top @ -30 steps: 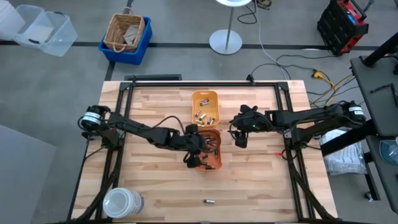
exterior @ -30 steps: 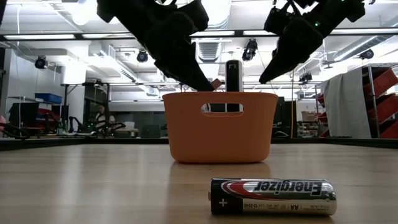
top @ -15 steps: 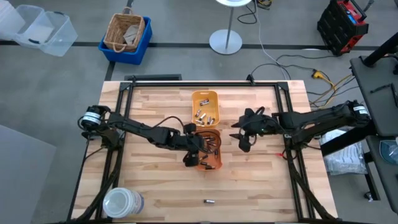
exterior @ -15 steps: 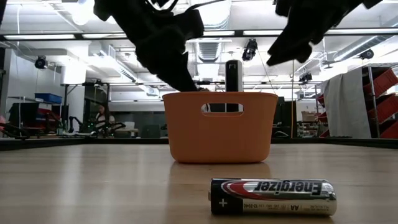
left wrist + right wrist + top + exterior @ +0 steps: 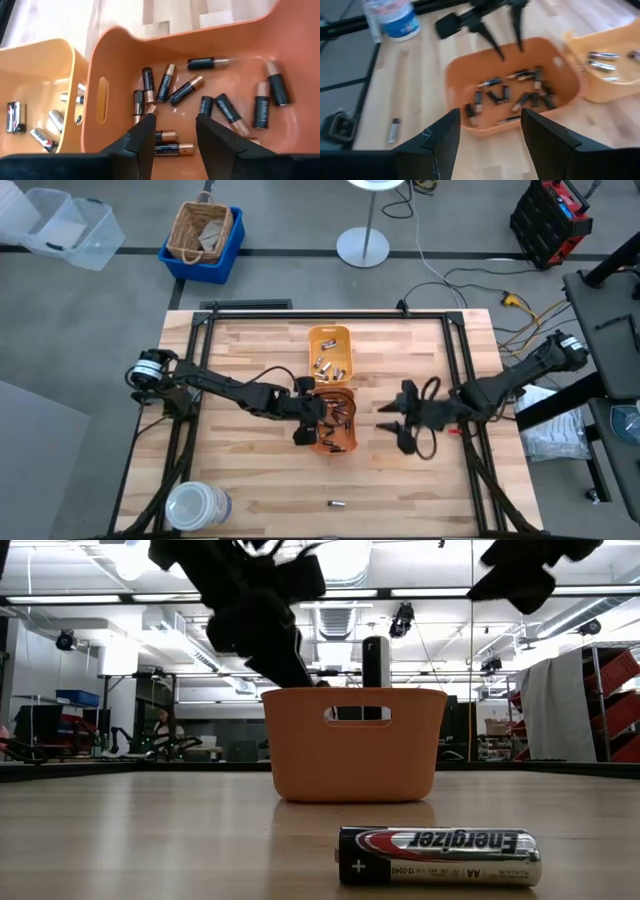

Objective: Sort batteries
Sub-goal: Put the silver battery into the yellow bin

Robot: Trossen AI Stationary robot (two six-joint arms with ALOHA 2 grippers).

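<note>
An orange tray stands mid-table with several batteries lying on its floor. Behind it, a yellow-orange tray holds a few more batteries. One loose battery lies on its side on the wood near the front edge. My left gripper hangs open over the orange tray's left half, fingertips just above the batteries, with nothing between them. My right gripper is open to the right of the orange tray, pointing at it from a distance.
A white jar stands at the near left corner. Bare wood lies around the loose battery and to the right of the trays. A black frame rail runs along the table's right side.
My right gripper has drawn back from beside the trays toward the table's near and right edges. My left gripper has stayed over the orange tray, and the batteries lie as before.
</note>
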